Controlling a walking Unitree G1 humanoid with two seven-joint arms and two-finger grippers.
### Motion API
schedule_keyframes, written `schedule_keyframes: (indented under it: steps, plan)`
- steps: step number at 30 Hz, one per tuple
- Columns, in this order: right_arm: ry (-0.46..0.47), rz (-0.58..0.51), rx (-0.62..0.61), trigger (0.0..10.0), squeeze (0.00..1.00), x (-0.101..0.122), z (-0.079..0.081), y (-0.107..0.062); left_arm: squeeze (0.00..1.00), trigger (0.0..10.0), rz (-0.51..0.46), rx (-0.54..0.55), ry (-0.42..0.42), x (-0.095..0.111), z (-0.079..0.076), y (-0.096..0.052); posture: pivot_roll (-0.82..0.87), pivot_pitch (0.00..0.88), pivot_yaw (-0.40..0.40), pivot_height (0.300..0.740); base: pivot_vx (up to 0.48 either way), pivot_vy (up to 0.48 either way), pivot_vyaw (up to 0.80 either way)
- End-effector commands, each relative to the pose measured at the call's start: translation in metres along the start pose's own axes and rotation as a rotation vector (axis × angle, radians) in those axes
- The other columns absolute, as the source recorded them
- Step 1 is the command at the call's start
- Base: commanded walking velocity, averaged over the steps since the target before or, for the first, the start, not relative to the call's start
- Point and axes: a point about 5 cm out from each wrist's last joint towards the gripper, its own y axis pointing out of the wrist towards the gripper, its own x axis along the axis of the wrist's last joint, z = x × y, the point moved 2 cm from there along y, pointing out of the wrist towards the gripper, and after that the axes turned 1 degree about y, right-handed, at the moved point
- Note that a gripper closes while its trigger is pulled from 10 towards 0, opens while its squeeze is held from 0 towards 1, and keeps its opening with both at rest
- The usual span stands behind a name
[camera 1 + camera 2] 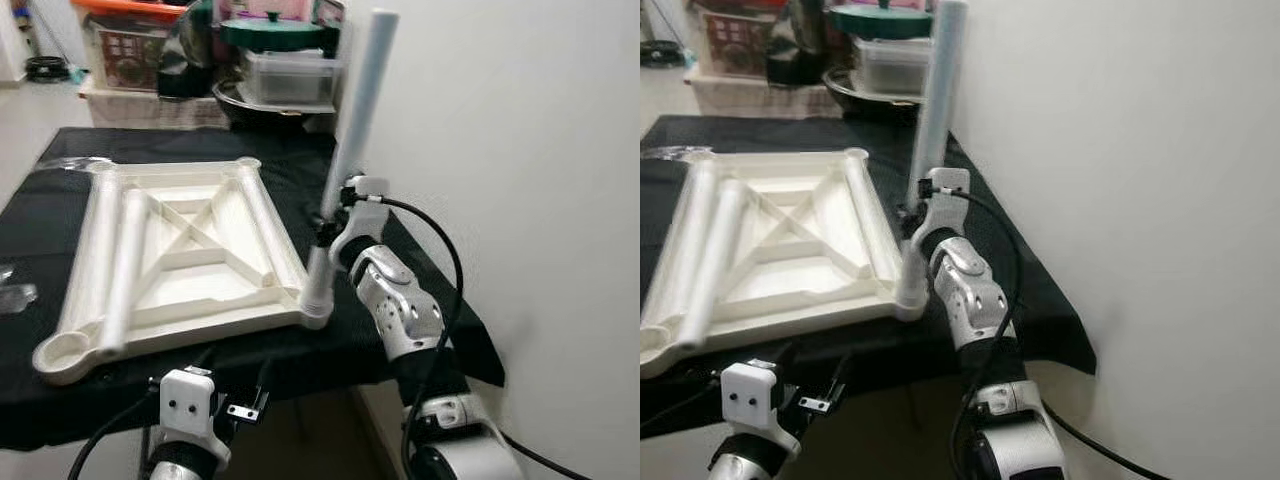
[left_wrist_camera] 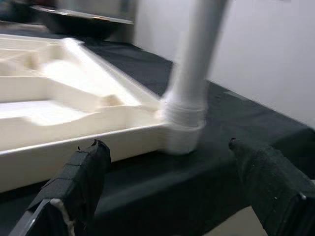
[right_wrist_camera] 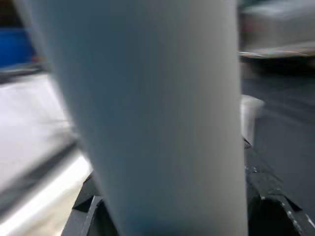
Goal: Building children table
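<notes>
The white children's table top (image 1: 215, 300) lies upside down on a black-covered table (image 1: 300, 170). One white leg (image 1: 355, 120) stands upright, slightly tilted, in the near right corner socket (image 1: 316, 300). My right gripper (image 1: 330, 232) is shut on this leg low down, and the leg (image 3: 157, 113) looms between its fingers in the right wrist view. One more leg lies flat along the top's left side. My left gripper (image 2: 166, 143) hangs open below the table's front edge, facing that corner socket (image 2: 182, 135) without touching it.
A white wall (image 1: 520, 150) stands close on the right. Behind the table are a dark bowl (image 1: 250, 105), clear storage boxes (image 1: 285, 75) and a green lid (image 1: 270, 32). Clear plastic wrap (image 1: 15, 295) lies at the table's left edge.
</notes>
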Motion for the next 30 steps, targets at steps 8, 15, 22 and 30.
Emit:
schedule_keyframes:
  steps: [8, 15, 22, 30]
  plan:
    - [-0.143, 0.082, 0.274, 3.2, 0.00, -0.001, 0.014, 0.005, 0.00, 10.0, 0.013, -0.002, -0.015, -0.003, -0.001, -0.001, 0.16, 0.000, -0.146, 0.740, 0.000, 0.000, 0.00]
    - [-0.095, 0.299, -0.666, 0.0, 0.00, -0.057, -0.069, -0.020, 0.00, 10.0, 0.014, 0.005, -0.012, -0.002, 0.000, -0.004, 0.17, 0.000, -0.147, 0.740, 0.000, 0.000, 0.00]
    - [-0.044, 0.205, -0.902, 0.0, 0.00, -0.076, -0.067, -0.052, 0.00, 10.0, 0.019, 0.007, -0.013, -0.003, 0.000, -0.005, 0.16, 0.000, -0.139, 0.740, 0.000, 0.000, 0.00]
    - [-0.025, 0.184, -0.627, 10.0, 1.00, -0.073, -0.028, -0.024, 0.00, 10.0, 0.023, -0.003, -0.015, -0.004, 0.000, -0.003, 0.14, 0.000, -0.135, 0.740, 0.000, 0.000, 0.00]
